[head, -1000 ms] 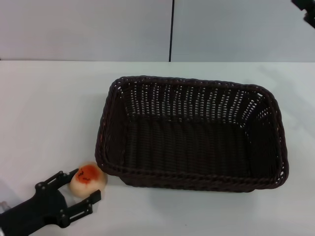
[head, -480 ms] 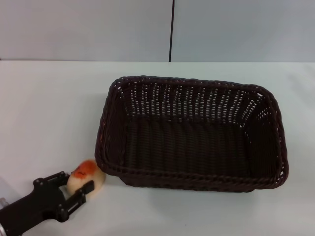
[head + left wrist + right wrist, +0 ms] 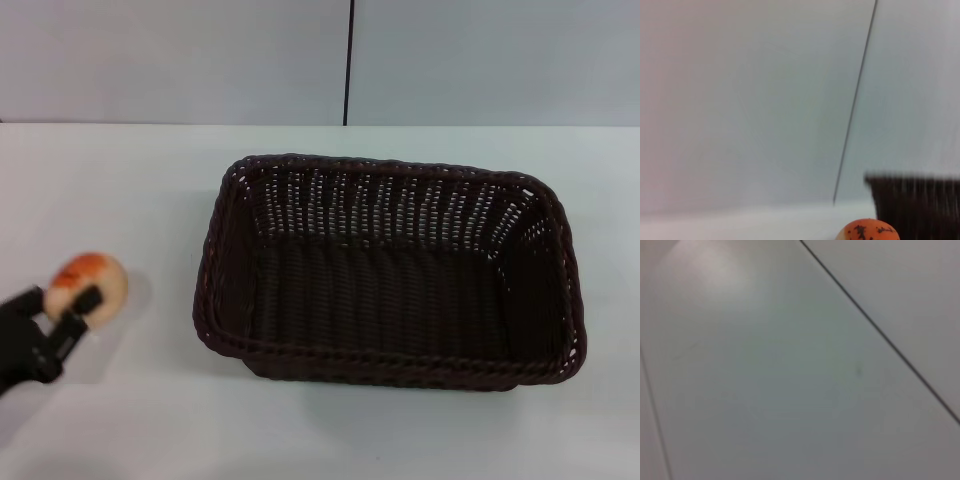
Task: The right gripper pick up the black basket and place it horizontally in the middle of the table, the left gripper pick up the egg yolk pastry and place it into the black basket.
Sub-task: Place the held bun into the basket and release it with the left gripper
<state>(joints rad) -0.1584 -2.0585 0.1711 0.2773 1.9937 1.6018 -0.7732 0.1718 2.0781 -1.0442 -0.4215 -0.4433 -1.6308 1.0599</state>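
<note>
Pastry [image 3: 92,282] aloft, left of basket [image 3: 390,270]

- We see a bare test bench, likely a lab: plain white table [image 3: 120,180].
- Behind it, grey wall panels [image 3: 180,60] split by one dark seam [image 3: 347,60].

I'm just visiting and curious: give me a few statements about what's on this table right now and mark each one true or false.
1. The left gripper holds the egg yolk pastry. True.
2. The pastry lies inside the black basket. False: it is in the gripper, left of the basket.
3. The basket is empty. True.
4. The basket is tipped on its side. False: it sits upright on the table, opening upward.
5. The right gripper is gripping the basket rim. False: it is not in view.
</note>
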